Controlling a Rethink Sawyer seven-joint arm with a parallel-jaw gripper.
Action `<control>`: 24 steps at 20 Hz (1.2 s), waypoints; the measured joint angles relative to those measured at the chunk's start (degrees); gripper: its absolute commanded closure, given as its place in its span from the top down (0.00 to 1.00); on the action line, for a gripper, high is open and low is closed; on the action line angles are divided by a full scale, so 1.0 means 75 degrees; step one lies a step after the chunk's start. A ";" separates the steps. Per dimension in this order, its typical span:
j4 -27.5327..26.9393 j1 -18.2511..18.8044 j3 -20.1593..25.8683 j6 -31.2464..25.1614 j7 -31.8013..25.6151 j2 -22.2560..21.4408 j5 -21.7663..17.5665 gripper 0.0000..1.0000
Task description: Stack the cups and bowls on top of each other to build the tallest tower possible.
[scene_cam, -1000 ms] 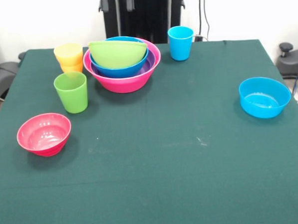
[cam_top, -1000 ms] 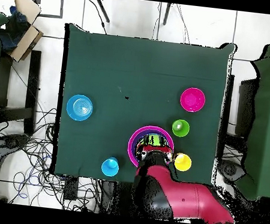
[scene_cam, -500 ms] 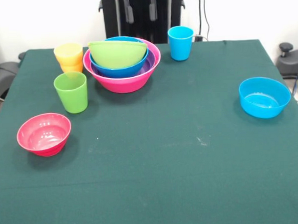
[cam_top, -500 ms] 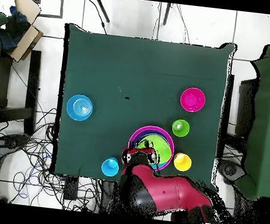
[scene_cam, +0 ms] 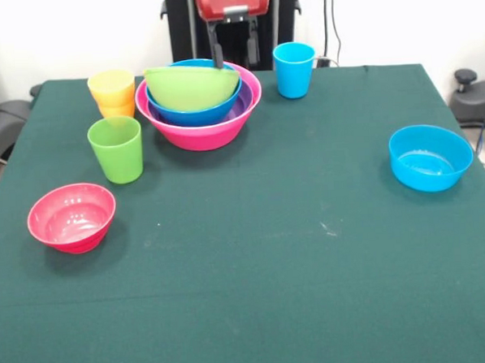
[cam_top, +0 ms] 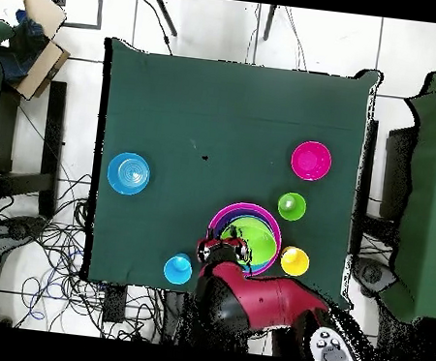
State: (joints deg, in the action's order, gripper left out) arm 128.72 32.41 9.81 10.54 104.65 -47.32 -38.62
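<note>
1. The tower (scene_cam: 199,102) is seen at the far side of the green table (scene_cam: 255,262): a large pink bowl (scene_cam: 199,128) holding a purple bowl (scene_cam: 240,108), a blue bowl (scene_cam: 192,112) and, uppermost, a light green bowl (scene_cam: 190,85) sitting tilted.
2. Loose pieces are noted: a yellow cup (scene_cam: 112,85) nested in an orange cup (scene_cam: 119,109) just beside the tower; a green cup (scene_cam: 116,149) nearer the camera; a blue cup (scene_cam: 293,69) on the tower's other side; a red-pink bowl (scene_cam: 71,216) and a light blue bowl (scene_cam: 429,157) well apart from it.
3. The gripper (scene_cam: 231,48) is seen at the tower's far rim, its red body above. Two dark fingers (scene_cam: 216,54) hang with a gap between them and nothing held; the jaws are judged parted and empty.
4. In the overhead view the gripper (cam_top: 223,254) lies over the pink bowl's edge, on the blue cup's side.
5. Step in hand is judged: lowering the open gripper to the tilted green bowl on the tower.
6. Next move is judged to call for a grasp on the tilted green bowl's rim; the bowl may need levelling, or a piece set on it could slide.
</note>
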 measured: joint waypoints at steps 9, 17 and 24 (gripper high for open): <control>-0.0434 0.0013 -0.0384 0.0673 0.0000 0.1045 -0.0218 1.00; -0.0521 0.0035 -0.0530 0.0788 0.0000 0.1426 -0.0347 1.00; -0.0562 -0.0077 -0.0685 0.0815 0.0000 0.1452 -0.0333 1.00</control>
State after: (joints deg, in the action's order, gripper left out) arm 124.51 31.84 4.67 16.66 104.65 -36.43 -41.12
